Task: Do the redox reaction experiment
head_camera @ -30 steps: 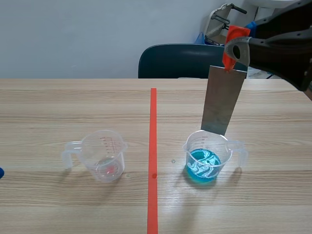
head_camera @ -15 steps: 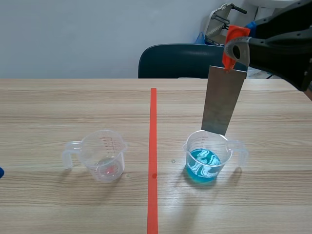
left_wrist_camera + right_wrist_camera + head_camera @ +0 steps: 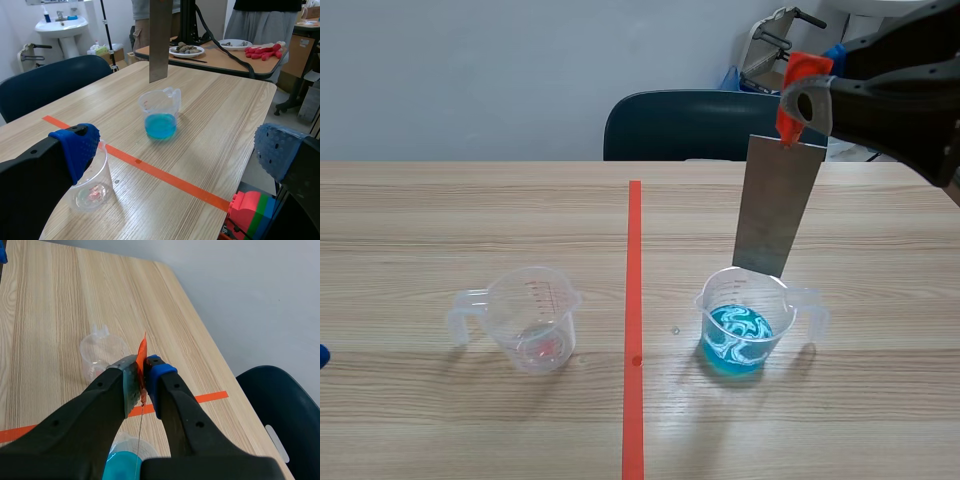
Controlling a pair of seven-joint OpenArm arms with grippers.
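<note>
My right gripper (image 3: 798, 100) is raised at the upper right, shut on the orange-tagged top of a grey metal sheet (image 3: 776, 205). The sheet hangs straight down, its lower edge just above the rim of a clear beaker (image 3: 745, 320) holding swirling blue liquid (image 3: 738, 337). In the right wrist view the gripper (image 3: 143, 375) pinches the sheet edge-on over that blue beaker (image 3: 122, 460). A second clear beaker (image 3: 530, 318), nearly empty with a reddish trace, stands left of the orange line. My left gripper (image 3: 175, 150) is open, beside the empty beaker (image 3: 92, 180).
An orange tape line (image 3: 634, 320) runs down the table's middle. A dark blue chair (image 3: 690, 125) stands behind the far edge. In the left wrist view, another table (image 3: 225, 50) with dishes and red gloves stands beyond, and a coloured block (image 3: 247, 210) lies on the floor.
The sheet's lower edge has stayed at the same height above the blue beaker; the swirl pattern in the liquid has shifted. The left arm has kept still.
</note>
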